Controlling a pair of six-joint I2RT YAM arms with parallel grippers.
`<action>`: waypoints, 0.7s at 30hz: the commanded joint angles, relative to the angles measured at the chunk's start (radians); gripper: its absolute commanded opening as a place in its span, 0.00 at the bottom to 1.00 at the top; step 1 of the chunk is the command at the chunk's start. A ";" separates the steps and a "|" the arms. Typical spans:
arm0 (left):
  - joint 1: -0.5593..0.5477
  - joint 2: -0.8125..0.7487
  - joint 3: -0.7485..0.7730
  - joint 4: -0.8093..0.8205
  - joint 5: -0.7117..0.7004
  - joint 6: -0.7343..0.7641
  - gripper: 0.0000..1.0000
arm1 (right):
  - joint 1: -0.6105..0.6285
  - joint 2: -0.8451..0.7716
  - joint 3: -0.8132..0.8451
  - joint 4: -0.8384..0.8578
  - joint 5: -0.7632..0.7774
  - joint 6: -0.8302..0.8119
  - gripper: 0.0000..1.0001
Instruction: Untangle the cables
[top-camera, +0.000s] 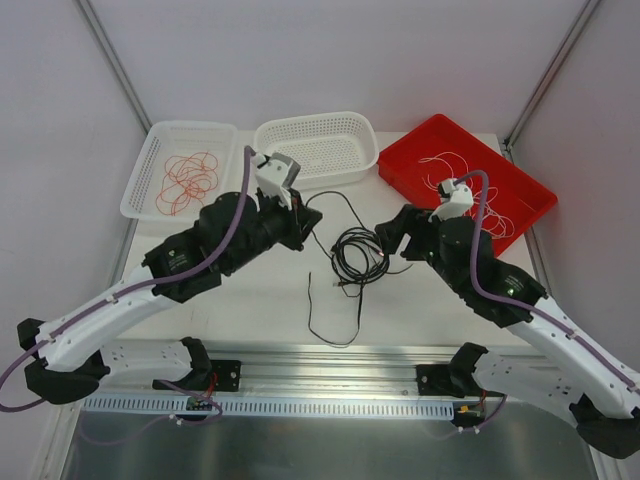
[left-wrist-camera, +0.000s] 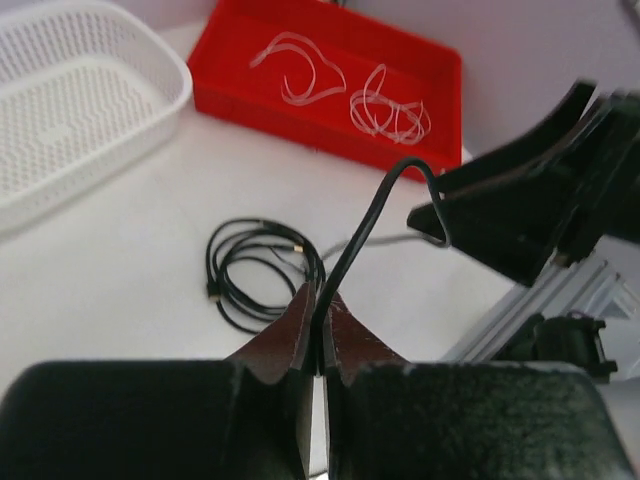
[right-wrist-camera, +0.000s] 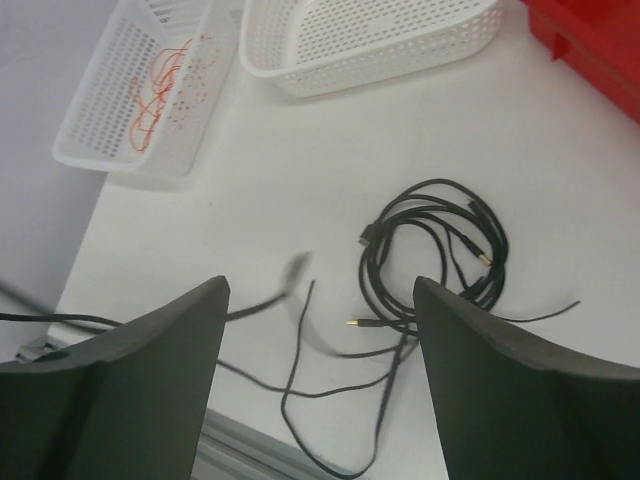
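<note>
A coil of black cables lies mid-table, with loose strands trailing toward the near edge. My left gripper is shut on one black cord, which rises from its fingertips and bends over toward the right gripper's dark fingers. In the top view the left gripper sits just left of the coil. My right gripper is open above the table, nothing between its fingers. A blurred bend of the held cord hangs below it, left of the coil. From above, the right gripper is at the coil's right.
A white basket at back left holds red-orange wires. A second white basket stands beside it. A red tray at back right holds white wires. An aluminium rail runs along the near edge.
</note>
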 joint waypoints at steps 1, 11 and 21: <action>0.014 0.034 0.201 -0.148 -0.084 0.149 0.00 | 0.001 -0.057 -0.032 -0.059 0.132 -0.082 0.79; 0.233 0.177 0.539 -0.280 0.018 0.250 0.00 | -0.001 -0.226 -0.235 -0.004 0.350 -0.155 0.87; 0.290 0.335 0.952 -0.306 0.021 0.405 0.04 | -0.014 -0.131 -0.443 0.159 0.450 -0.132 0.94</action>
